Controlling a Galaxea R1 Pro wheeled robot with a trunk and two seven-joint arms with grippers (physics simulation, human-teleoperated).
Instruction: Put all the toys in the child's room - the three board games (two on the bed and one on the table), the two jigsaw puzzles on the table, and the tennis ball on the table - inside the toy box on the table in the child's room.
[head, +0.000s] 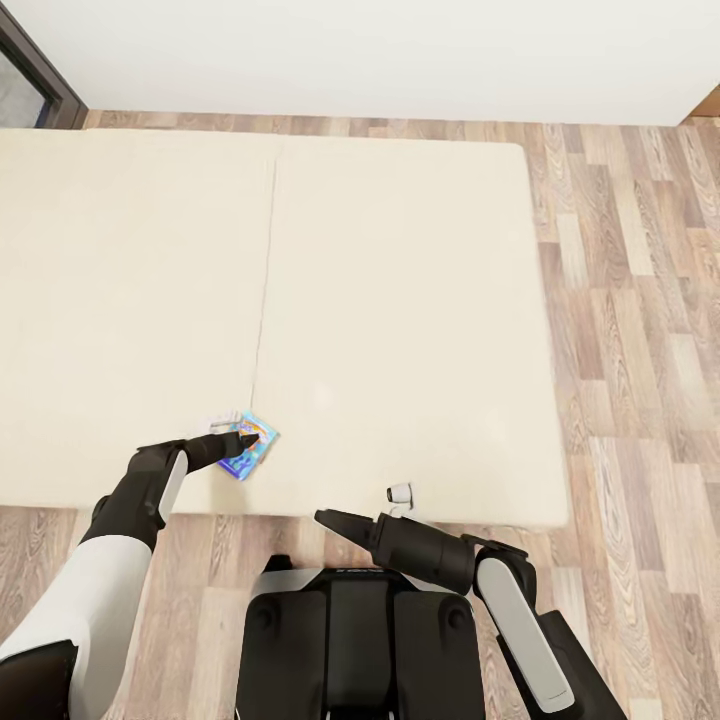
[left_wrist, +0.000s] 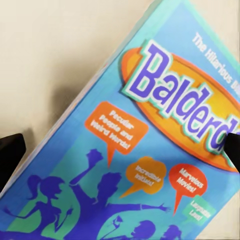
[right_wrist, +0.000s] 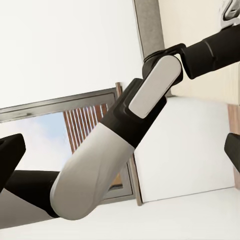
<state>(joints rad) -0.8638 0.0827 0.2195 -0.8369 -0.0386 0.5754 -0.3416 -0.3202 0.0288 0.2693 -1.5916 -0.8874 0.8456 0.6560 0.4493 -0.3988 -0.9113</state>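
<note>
On the beige bed in the child's room, near its front edge, the small blue board game lies flat. The left tool hovers right above it, fingers spread at either side in the left wrist view, nothing gripped yet. The right tool hangs idle and released over the floor beside the bed. The thin box offers little edge; fingers closing on soft mattress could slip off or push it away.
</note>
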